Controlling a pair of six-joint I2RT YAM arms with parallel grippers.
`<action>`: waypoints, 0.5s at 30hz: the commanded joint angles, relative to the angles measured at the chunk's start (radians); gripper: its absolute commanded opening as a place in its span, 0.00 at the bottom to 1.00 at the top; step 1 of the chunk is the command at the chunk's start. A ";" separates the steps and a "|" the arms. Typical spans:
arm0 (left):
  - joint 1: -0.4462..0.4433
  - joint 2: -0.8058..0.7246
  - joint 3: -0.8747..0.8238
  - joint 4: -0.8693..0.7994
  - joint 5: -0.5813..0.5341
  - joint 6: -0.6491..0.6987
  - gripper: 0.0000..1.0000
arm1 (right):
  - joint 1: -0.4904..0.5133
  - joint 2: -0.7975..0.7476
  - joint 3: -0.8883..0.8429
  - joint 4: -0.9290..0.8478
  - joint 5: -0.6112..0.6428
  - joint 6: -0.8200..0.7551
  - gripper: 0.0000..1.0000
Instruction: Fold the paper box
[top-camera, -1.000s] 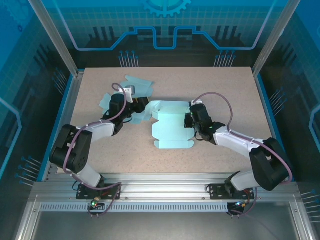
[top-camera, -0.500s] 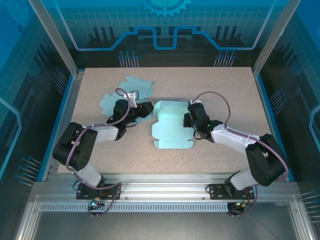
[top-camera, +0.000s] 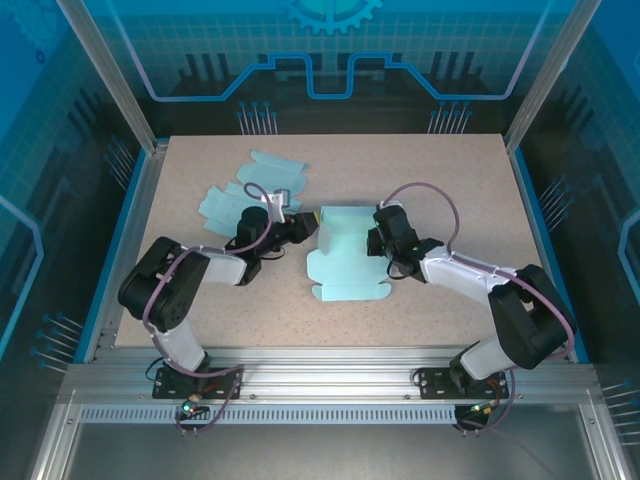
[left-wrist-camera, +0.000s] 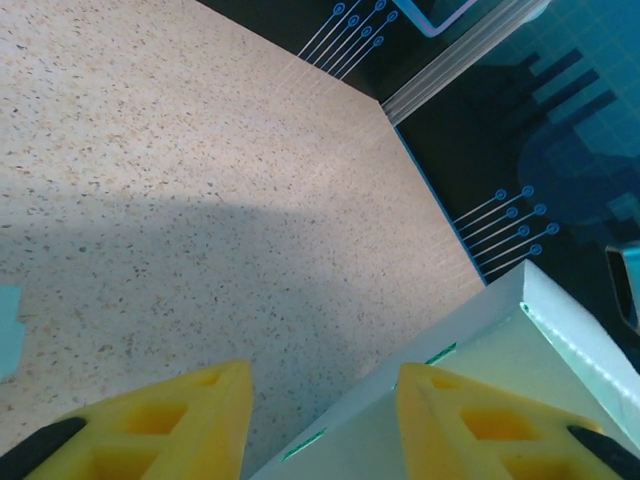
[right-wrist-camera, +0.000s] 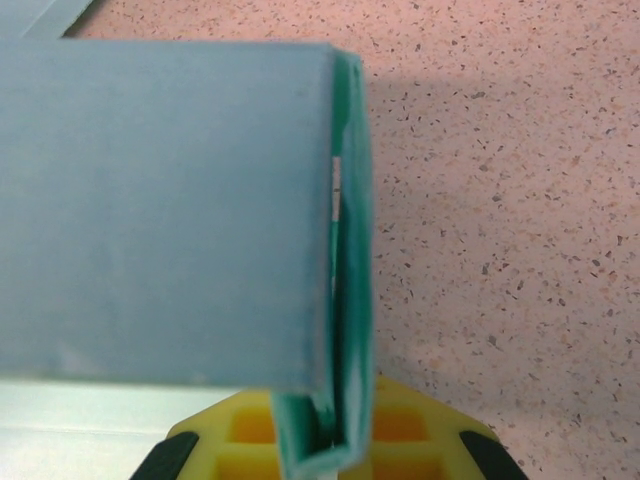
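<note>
The light teal paper box (top-camera: 345, 258) lies half-formed in the middle of the table, its right wall raised. My right gripper (top-camera: 379, 241) is shut on that wall; in the right wrist view the doubled green wall (right-wrist-camera: 352, 300) runs down between the yellow fingers (right-wrist-camera: 250, 435), beside the box's pale panel (right-wrist-camera: 160, 200). My left gripper (top-camera: 306, 223) is at the box's upper left edge. In the left wrist view its jaws stand open: the left finger (left-wrist-camera: 170, 420) is over bare table, the right finger (left-wrist-camera: 470, 420) over the box (left-wrist-camera: 560, 340), whose edge runs between them.
Several flat teal paper blanks (top-camera: 250, 180) lie at the back left, just behind the left arm. A corner of one blank (left-wrist-camera: 8, 325) shows at the left edge of the left wrist view. Aluminium posts and blue rails border the speckled table (top-camera: 450, 170).
My left gripper has swung right from the blanks to the box's left edge, its jaws narrowing a little. The right gripper kept its grip and hardly moved.
</note>
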 joint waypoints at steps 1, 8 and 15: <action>-0.019 -0.082 -0.032 -0.088 0.032 0.141 0.44 | 0.017 0.012 0.037 -0.003 -0.008 0.011 0.00; -0.044 -0.140 -0.017 -0.304 0.034 0.296 0.44 | 0.015 0.032 0.051 0.000 -0.012 0.006 0.00; -0.082 -0.126 0.024 -0.347 0.051 0.339 0.44 | 0.015 0.040 0.059 0.000 -0.025 0.001 0.00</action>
